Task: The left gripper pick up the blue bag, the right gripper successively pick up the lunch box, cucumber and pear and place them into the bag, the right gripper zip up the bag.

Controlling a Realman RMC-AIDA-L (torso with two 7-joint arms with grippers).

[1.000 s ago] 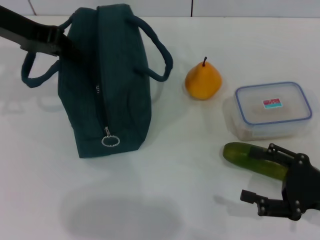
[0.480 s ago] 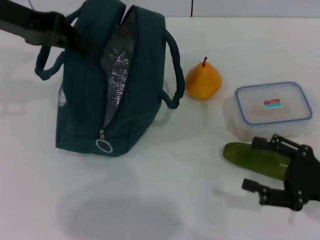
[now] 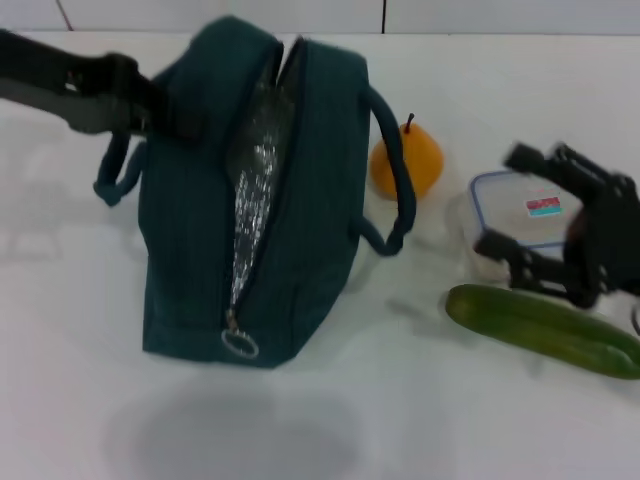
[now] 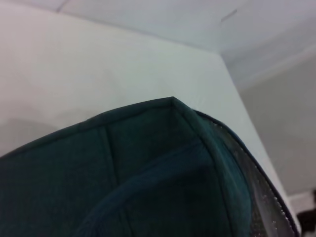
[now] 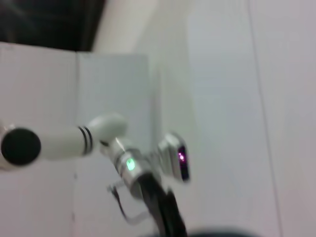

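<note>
Bag (image 3: 190, 230) held at far-left handle, left gripper (image 3: 150, 108) jaws not discernible. Right gripper (image 3: 525, 205) spread over lunch box (image 3: 545, 205); should be centred before closing.

My left gripper (image 3: 165, 112) has dragged the bag (image 3: 190, 230) further toward the pear (image 3: 425, 160), and the bag now leans over more. Its zip gap gapes wider than a moment ago, showing more foil lining (image 3: 255, 190). One handle (image 3: 395, 205) now covers part of the pear. The zipper ring (image 3: 240, 345) sits lower and further right. My right gripper (image 3: 515, 200) has risen from beside the cucumber (image 3: 540, 328) and now hangs, fingers spread, over the lunch box (image 3: 535, 210).
</note>
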